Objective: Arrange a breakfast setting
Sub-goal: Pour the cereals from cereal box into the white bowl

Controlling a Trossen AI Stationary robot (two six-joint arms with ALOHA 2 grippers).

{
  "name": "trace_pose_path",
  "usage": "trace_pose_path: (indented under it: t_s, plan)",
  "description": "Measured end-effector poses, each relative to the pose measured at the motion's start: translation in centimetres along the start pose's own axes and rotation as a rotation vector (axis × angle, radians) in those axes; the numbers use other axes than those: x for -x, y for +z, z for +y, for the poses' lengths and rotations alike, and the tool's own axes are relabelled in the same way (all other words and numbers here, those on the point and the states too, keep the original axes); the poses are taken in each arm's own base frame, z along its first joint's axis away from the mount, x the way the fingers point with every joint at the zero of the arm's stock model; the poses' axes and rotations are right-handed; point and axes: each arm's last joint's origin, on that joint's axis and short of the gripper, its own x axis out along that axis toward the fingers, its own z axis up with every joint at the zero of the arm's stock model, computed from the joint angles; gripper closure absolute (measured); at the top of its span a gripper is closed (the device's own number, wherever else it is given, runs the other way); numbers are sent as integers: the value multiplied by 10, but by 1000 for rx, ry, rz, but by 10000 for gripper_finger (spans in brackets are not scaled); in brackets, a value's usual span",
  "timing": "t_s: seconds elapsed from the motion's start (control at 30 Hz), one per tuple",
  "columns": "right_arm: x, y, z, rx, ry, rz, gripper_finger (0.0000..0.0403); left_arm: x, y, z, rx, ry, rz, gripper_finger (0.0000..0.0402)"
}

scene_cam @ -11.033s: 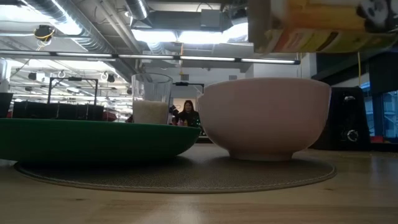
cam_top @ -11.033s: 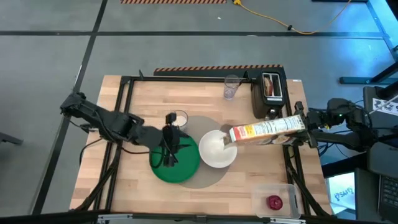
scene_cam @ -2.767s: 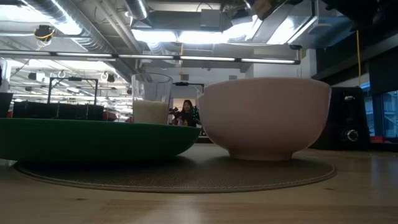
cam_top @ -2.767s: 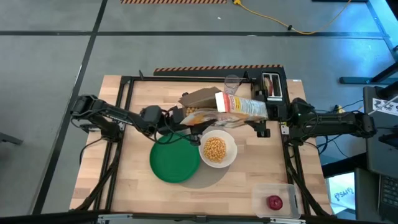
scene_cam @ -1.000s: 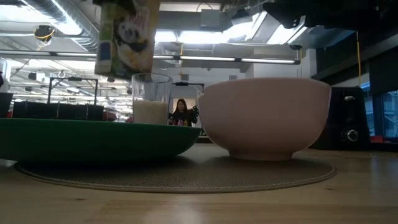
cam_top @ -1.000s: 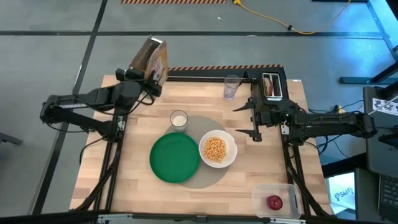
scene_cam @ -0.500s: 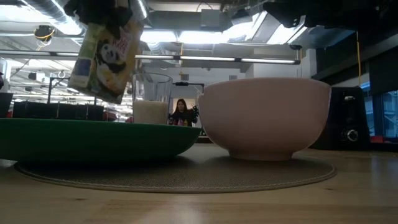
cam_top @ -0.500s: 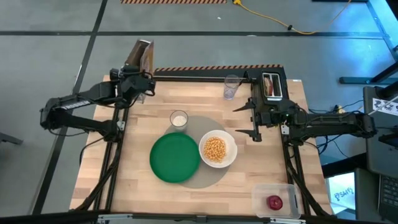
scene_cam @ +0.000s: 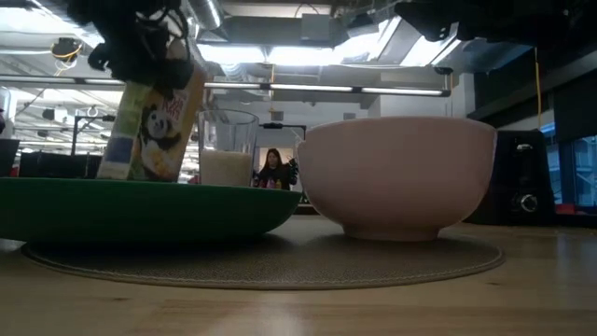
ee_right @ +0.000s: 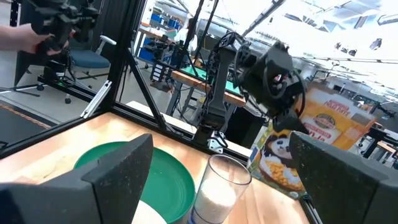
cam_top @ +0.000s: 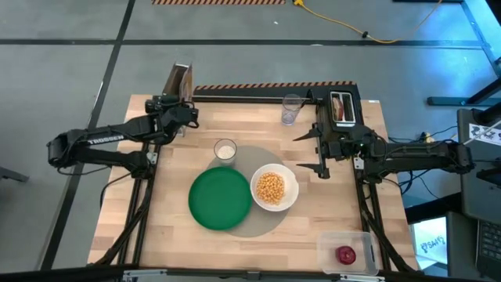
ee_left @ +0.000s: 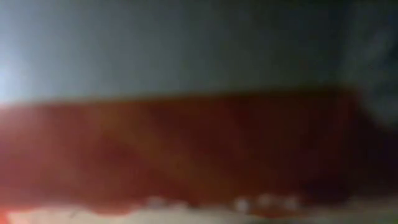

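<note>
A green plate [cam_top: 220,199] and a white bowl [cam_top: 274,188] holding cereal sit on the round grey mat [cam_top: 262,225]. The milk glass [cam_top: 225,150] stands at the mat's far edge. My left gripper [cam_top: 174,111] is at the table's far left corner, shut on a cereal box [cam_top: 178,81], which also shows in the low view [scene_cam: 154,126]. My right gripper [cam_top: 311,150] is open and empty, right of the bowl. The bagel sits in the toaster [cam_top: 342,110]. The red apple [cam_top: 345,254] lies in a clear tub. No spoon shows. My left gripper holds the cereal box by its upper end [scene_cam: 163,79], coming at it from the side. The box hangs below the gripper, tilted. The green plate hides its lower end, so I cannot tell whether it stands on the table. The gripper's body hides the fingers.
An empty glass [cam_top: 291,110] stands at the far edge beside the toaster. The black frame rail [cam_top: 258,97] runs along the table's far edge. Bare wood lies left of the plate and along the near edge.
My left gripper has gone down at the table's far left corner with the cereal box. The box was on its side, over the white bowl; it now hangs lower and tilted.
</note>
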Motion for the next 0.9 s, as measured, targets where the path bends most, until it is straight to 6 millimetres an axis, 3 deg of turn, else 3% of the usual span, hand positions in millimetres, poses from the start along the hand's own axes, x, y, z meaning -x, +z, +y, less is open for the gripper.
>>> trace_pose_path:
  t_s: [0.5, 0.9]
  plan:
    - [0, 0, 0, 0, -3, 1, 39, -13, -41, 10, 45, 49, -12, 190]
    - [0, 0, 0, 0, -5, 2, 39, -14, -45, 10, 22, 55, -9, 184]
